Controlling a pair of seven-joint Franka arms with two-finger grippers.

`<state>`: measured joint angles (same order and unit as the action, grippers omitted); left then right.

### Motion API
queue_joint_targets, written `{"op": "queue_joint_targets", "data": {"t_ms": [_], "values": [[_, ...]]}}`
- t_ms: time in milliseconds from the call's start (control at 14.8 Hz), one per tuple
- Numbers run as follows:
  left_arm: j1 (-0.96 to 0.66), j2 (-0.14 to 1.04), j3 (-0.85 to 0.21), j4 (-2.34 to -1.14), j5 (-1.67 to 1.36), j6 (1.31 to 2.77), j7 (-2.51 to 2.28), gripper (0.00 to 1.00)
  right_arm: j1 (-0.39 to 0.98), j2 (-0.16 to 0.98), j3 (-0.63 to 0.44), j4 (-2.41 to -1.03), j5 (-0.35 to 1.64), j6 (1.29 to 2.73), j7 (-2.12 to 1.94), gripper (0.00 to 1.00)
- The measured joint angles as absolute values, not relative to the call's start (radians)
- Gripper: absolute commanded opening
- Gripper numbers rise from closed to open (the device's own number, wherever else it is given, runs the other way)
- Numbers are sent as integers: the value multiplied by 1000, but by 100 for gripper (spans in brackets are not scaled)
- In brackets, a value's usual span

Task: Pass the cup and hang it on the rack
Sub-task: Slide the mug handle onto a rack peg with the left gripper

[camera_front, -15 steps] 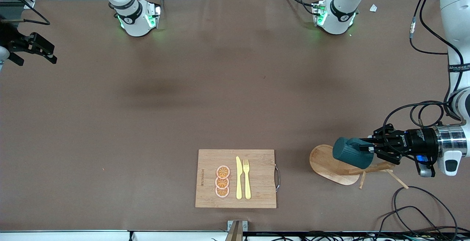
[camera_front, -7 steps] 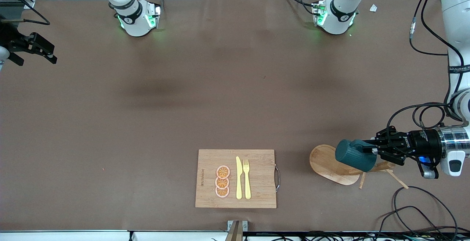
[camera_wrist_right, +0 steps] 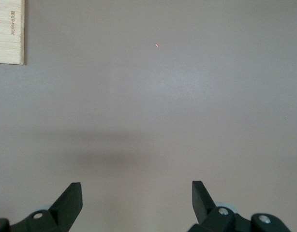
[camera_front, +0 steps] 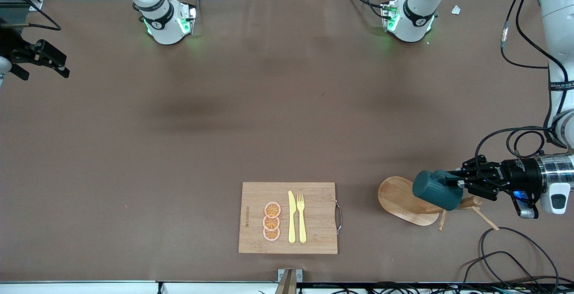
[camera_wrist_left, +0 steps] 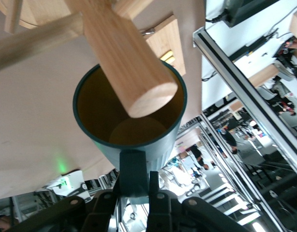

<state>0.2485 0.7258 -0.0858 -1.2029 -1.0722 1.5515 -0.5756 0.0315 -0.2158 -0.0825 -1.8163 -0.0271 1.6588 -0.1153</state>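
2 grippers are in view, and only 1 is loaded. The cup (camera_front: 437, 192) is clamped by its handle in the left gripper (camera_front: 458, 183), carried on its side over the rack (camera_front: 415, 202), which stands near the bench's front edge at the left arm's end. In the left wrist view a wooden end of the rack (camera_wrist_left: 124, 63) lies across the cup's (camera_wrist_left: 131, 116) open mouth; whether it is the post or a peg cannot be told. The pass is judged complete and the hanging step is in hand. Next, the cup's open mouth would have to be slid over the wooden end before release. The thin pegs (camera_front: 484, 218) crowd the approach. The right gripper (camera_front: 42, 58) waits, spread wide and empty, at the bench's other end. A board (camera_front: 287, 218) with a knife (camera_front: 291, 217), fork (camera_front: 301, 218) and 3 slices (camera_front: 271, 221) lies at the front edge, well apart from the rack.
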Motion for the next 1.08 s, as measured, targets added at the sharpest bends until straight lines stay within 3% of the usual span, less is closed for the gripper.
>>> {"op": "queue_joint_targets", "data": {"t_ms": [1082], "values": [[269, 778, -87, -1204, -1101, 1548, -574, 1, 31, -216, -82, -1816, -27, 1659, -115, 100]]}}
